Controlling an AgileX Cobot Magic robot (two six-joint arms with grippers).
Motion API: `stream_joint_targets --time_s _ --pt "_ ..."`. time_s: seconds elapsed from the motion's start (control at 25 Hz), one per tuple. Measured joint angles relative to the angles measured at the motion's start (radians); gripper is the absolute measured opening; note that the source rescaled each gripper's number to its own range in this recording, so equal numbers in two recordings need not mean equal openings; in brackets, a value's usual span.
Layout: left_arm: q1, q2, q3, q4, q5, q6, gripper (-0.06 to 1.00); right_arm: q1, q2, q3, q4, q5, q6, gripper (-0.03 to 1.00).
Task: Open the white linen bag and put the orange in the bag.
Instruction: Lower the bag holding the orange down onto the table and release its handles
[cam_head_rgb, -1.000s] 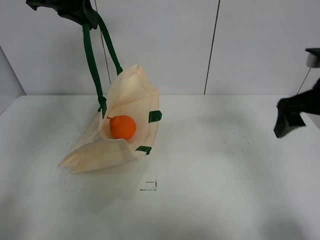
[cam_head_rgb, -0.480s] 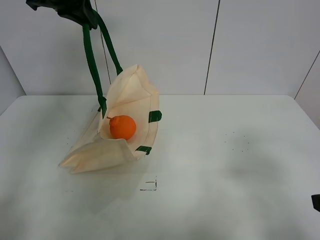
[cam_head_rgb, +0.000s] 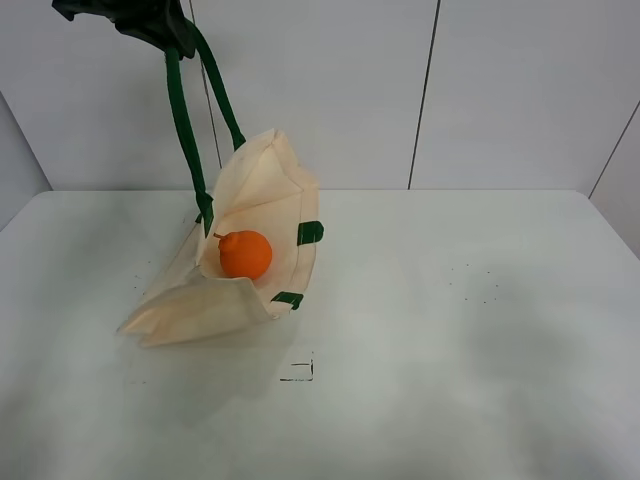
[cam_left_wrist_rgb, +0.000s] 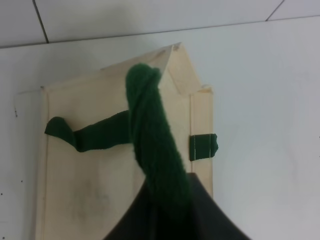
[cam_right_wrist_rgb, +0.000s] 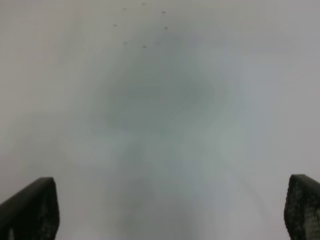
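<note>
We take the white linen bag (cam_head_rgb: 250, 215) as our landmark. It lies on the white table (cam_head_rgb: 450, 330) with its mouth pulled open and its upper panel lifted into a peak, while its lower flap stays flat on the surface. The orange (cam_head_rgb: 245, 254) sits inside that open mouth, resting on the bag's inner cloth just below the peak, its stem pointing toward the bag's left edge.

High above the bag's left side, the left gripper (cam_head_rgb: 172, 40) is clamped on 1 dark green handle (cam_head_rgb: 185, 130), whose 2 strands run taut from the bag's rim up into the jaws. In the left wrist view the same handle (cam_left_wrist_rgb: 150, 140) appears as a twisted band vanishing into the left gripper (cam_left_wrist_rgb: 170, 215), and the second handle (cam_left_wrist_rgb: 85, 132) lies slack across the cloth. 2 green tabs mark the bag's right rim, 1 higher (cam_head_rgb: 310, 233) and 1 lower (cam_head_rgb: 288, 298).

A small black mark (cam_head_rgb: 298, 371) is on the table just in front of the bag, apart from it.

The right gripper (cam_right_wrist_rgb: 170, 210) shows only in its own wrist view, its jaws spread wide with nothing between them, 1 fingertip (cam_right_wrist_rgb: 30, 210) at each lower corner, above bare blurred table; we cannot tell how far it stands from the bag
</note>
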Motion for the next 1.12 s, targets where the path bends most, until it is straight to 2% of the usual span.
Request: stream_joint_targets --time_s 0.2,0.56,0.76,1.12 --pt "0.0 0.0 0.0 0.0 0.0 0.0 0.0 -0.03 -0.052 0.005 0.004 0.0 0.0 1.0" --pt "0.0 0.0 0.0 0.0 0.0 0.0 0.0 0.016 -0.231 0.005 0.014 0.0 0.0 1.0" --pt "0.0 0.0 0.0 0.0 0.0 0.0 0.0 -0.018 -0.238 0.005 0.023 0.0 0.0 1.0" --pt "0.0 0.001 0.002 0.0 0.0 0.0 0.0 -0.019 -0.238 0.005 0.023 0.0 0.0 1.0"
